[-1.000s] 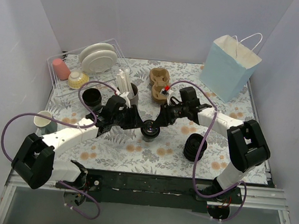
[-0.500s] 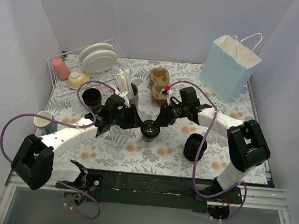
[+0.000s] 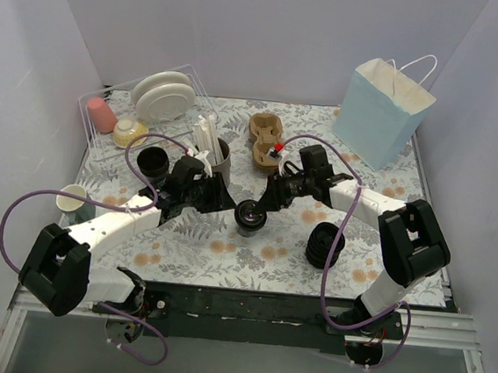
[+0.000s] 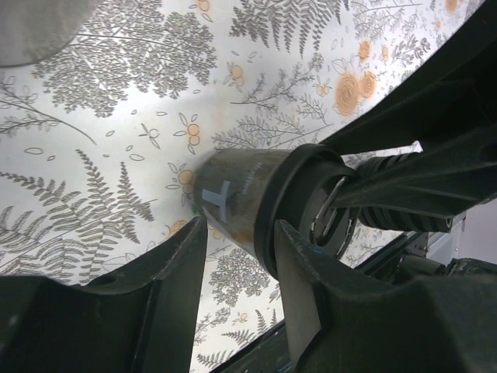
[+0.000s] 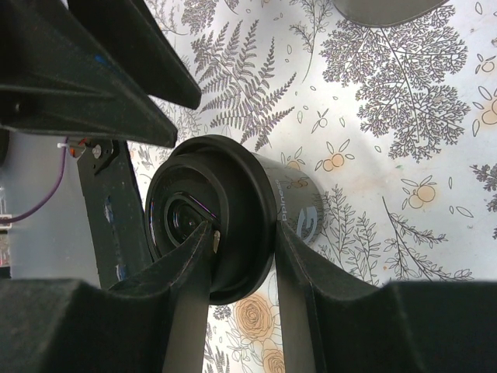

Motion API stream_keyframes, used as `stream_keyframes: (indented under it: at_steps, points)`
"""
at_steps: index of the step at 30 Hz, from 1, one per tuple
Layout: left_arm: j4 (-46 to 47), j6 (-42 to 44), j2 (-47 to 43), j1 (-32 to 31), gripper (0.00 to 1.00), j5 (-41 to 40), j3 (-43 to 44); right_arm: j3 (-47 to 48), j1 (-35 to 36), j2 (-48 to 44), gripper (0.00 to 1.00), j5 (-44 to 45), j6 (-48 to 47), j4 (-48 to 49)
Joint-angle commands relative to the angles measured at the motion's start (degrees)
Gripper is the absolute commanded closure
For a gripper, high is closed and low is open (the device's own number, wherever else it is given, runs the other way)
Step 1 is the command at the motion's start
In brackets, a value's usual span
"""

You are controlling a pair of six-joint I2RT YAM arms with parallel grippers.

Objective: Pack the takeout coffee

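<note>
Although the takeout coffee [image 3: 249, 214] is already capped with its black lid [image 5: 225, 175], it is found near the middle of the worktop [image 3: 224, 259], well apart from the light-blue paper bag [image 3: 382, 111] at the far right and short of the brown pulp cup carrier [image 3: 264, 139] behind it, so nothing is judged to be packed yet. The cup is gripped from the right side only. The left jaws are partly open just short of the cup, and the right jaws are partly closed across the lid's rim; in each wrist view the cup is seen between the fingers. Whether the base is resting on the floral cloth or is raised just clear of it cannot be told. The step in hand is judged to be either a final seating of the lid or a passing of the cup from one arm to the other. All of the carrying is taken to be left: the cup is to be kept upright, set into a carrier well and, presumably, lowered into the bag. The ribbed stack of lids [image 3: 324, 244] and the lidless black cup [image 3: 153, 161] are seen standing apart from it.
</note>
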Motion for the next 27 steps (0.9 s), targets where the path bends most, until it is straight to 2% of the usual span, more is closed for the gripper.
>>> stream_keyframes:
  at_steps: [1,18,24,27]
  points:
    - [-1.41,0.94,-0.93,1.18,0.61,-1.00,0.15,-5.03,0.81,4.39,0.76,10.45,-6.36,-11.30]
    - [3.42,0.32,1.00,1.36,0.62,3.83,-1.52,-5.12,0.81,4.21,0.76,10.36,-6.09,-11.12]
    - [4.65,-0.20,2.59,1.36,0.63,3.31,-2.58,-5.20,0.81,4.30,0.76,10.36,-5.92,-10.95]
    - [5.09,-1.08,4.17,1.36,0.67,2.00,-3.72,-5.99,0.81,4.47,0.76,10.71,-5.48,-10.07]
